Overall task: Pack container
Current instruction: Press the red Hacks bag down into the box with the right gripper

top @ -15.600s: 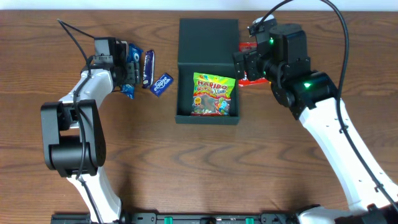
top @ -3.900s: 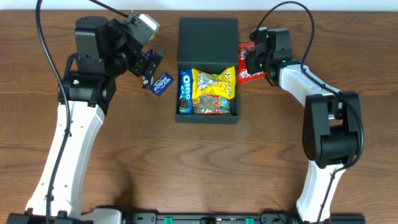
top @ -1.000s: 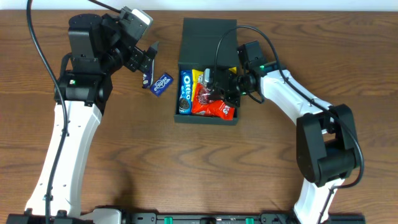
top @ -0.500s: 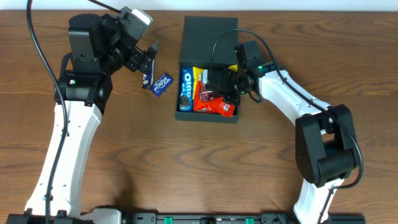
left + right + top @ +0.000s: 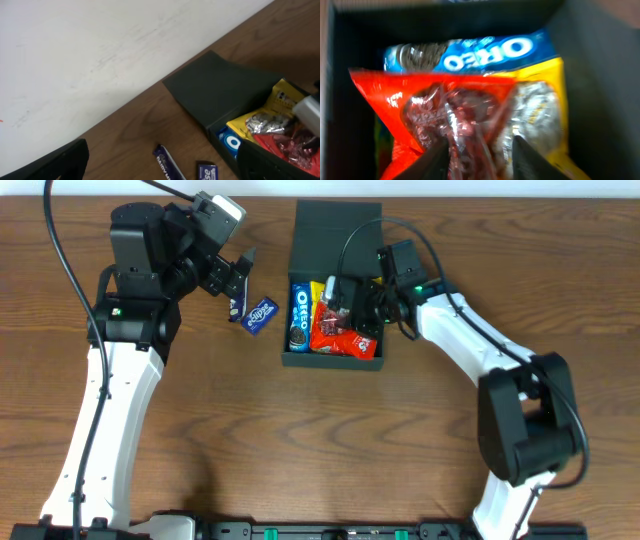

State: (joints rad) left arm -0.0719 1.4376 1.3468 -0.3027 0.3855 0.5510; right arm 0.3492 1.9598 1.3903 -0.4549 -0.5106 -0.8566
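Overhead: shows the container (image 5: pixel 330 362) at 12 o'clock on the surface (image 5: pixel 300 450), lid flap (image 5: pixel 335 225) thrown back toward 12, holding an Oreo packet (image 5: pixel 298 315) along its 9 o'clock wall, a yellow packet (image 5: pixel 318 288) and, on top toward 5 o'clock, a red packet (image 5: pixel 338 338). Places the right tool (image 5: pixel 352 302) inside the container over that red packet, and the left tool (image 5: pixel 238 280) raised at 9 o'clock of the container, near a small blue packet (image 5: pixel 262 313) lying on the wood. Left wrist: shows dark fingers (image 5: pixel 55 162) spread wide, nothing between, and a purple bar (image 5: pixel 165 162) beside the blue packet below. Right wrist: shows dark fingers (image 5: pixel 437 157) set partway in, crumpled red film between; pinching or already letting go, cannot tell. Step in hand, by judgement: seating the red packet. Next: freeing it, lifting straight out clear of the walls, then fetching the loose packets at 9 o'clock.
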